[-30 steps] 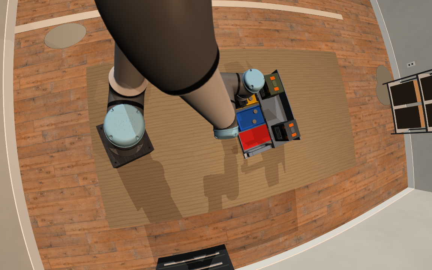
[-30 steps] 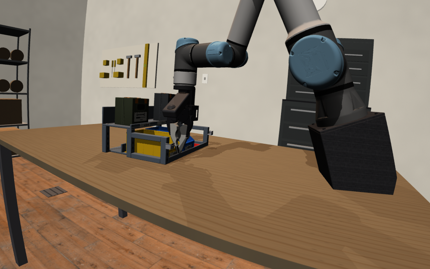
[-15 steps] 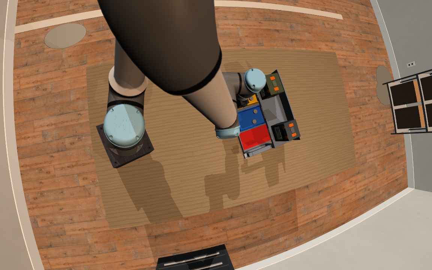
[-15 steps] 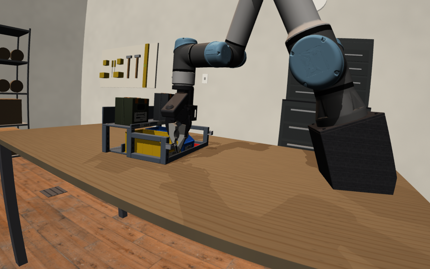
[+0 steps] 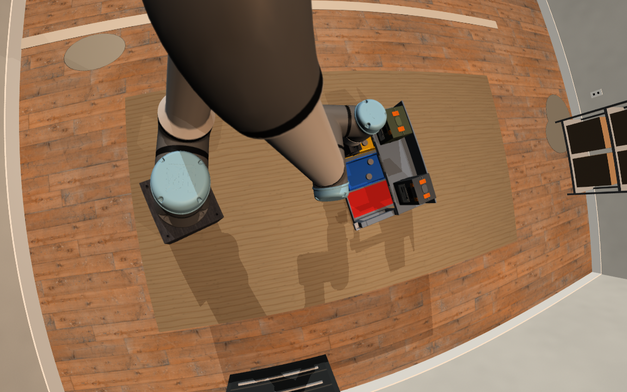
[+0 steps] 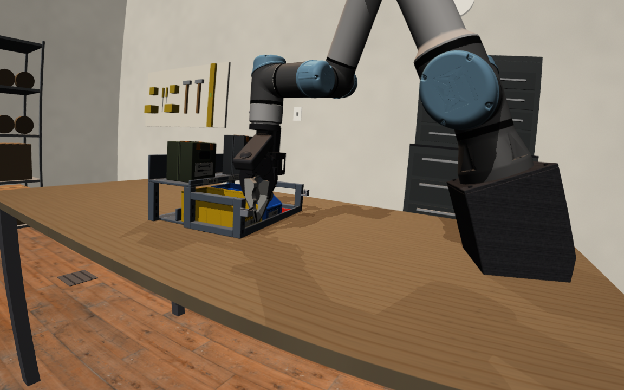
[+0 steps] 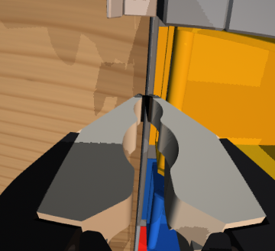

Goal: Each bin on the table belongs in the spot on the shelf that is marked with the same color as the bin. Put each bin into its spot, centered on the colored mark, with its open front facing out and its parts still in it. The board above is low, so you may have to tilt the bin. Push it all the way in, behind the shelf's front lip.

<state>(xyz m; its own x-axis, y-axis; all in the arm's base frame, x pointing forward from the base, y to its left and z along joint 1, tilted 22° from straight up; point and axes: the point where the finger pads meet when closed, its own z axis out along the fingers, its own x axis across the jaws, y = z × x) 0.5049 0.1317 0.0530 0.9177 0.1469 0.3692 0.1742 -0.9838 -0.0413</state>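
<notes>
My gripper (image 6: 257,219) (image 7: 144,97) is shut and empty, fingers pointing down, with its tips at the shelf's front lip (image 7: 151,68), in front of the yellow bin. The grey shelf (image 6: 214,229) stands on the table. The yellow bin (image 5: 367,145) (image 6: 213,213) (image 7: 229,68) is in the end bay, partly hidden by the arm. The blue bin (image 5: 358,167) (image 6: 273,206) (image 7: 164,236) stands in the middle bay with round parts in it. A flat-looking red area (image 5: 369,200) (image 6: 284,210) fills the other end bay; no bin shows on it. The marks under the two bins are hidden.
A dark green case (image 5: 398,121) (image 6: 183,160) and a dark grey case (image 5: 415,190) (image 6: 229,150) stand on the shelf's raised rear board (image 5: 398,153). Side rails and posts frame the end bays close to the gripper. The robot's base block (image 6: 522,227) stands on the table in front.
</notes>
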